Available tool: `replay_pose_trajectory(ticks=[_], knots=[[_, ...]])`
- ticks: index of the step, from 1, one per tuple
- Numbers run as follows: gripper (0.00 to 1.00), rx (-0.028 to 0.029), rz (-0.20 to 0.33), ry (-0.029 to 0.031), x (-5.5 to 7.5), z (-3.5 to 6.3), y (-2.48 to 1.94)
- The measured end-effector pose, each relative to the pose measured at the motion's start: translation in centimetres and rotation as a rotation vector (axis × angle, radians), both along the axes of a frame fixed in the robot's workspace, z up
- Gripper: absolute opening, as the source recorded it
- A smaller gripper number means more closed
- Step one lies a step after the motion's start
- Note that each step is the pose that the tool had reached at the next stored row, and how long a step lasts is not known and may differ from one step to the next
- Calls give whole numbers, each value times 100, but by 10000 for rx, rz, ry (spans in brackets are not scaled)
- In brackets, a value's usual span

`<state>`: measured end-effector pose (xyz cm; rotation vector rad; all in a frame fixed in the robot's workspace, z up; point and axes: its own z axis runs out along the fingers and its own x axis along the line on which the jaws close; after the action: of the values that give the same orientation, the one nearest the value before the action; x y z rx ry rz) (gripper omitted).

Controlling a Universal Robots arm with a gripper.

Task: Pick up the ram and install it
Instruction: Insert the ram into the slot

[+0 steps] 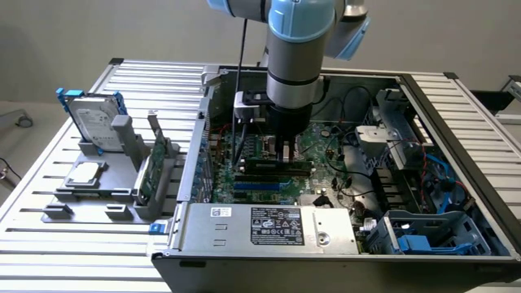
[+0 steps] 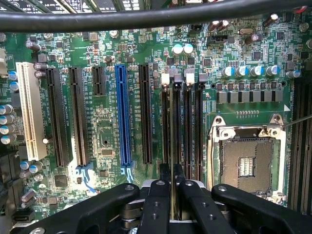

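Item: ram (image 1: 273,163), a thin stick whose long axis runs across the exterior view, in line with the memory slots (image 2: 187,126) beside the CPU socket (image 2: 246,161).
Position: directly below the arm, edge-on between the fingers (image 2: 165,178), which appear clamped on it over a slot.
Markings: motherboard (image 2: 105,131) slot lettering and power supply (image 1: 269,224) label not legible.

**Workshop corner in soft, even light**

You were looking at a bare, pale grey wall (image 1: 122,27) behind a slatted aluminium table (image 1: 73,256). At the exterior view's left, smooth grey floor (image 1: 21,152) showed beside the table, with a small caster wheel (image 1: 23,120) on it.
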<state>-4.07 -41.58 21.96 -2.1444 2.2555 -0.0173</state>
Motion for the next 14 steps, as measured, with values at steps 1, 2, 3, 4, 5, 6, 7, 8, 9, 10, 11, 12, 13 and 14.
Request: replay_pose_trajectory(ticks=[1,2,3,4,5,6,7,8,9,10,11,12,13,14], knots=[[14,-1,0,0,0,1,0],[14,-1,0,0,0,2,0],[14,-2,0,1,-1,3,-1],[14,-2,-1,1,-1,3,-2],[14,-2,-1,1,-1,3,-3],[14,-2,0,1,0,3,-4],[14,-2,0,1,0,3,-6],[14,-1,0,0,0,3,-13],[14,-1,0,1,0,3,-17],[14,-1,0,0,0,3,-19],[14,-1,0,0,-1,3,-20],[14,-1,0,1,-2,3,-22],[14,-3,1,1,-3,4,-22],[14,-3,0,1,-6,4,-23]])
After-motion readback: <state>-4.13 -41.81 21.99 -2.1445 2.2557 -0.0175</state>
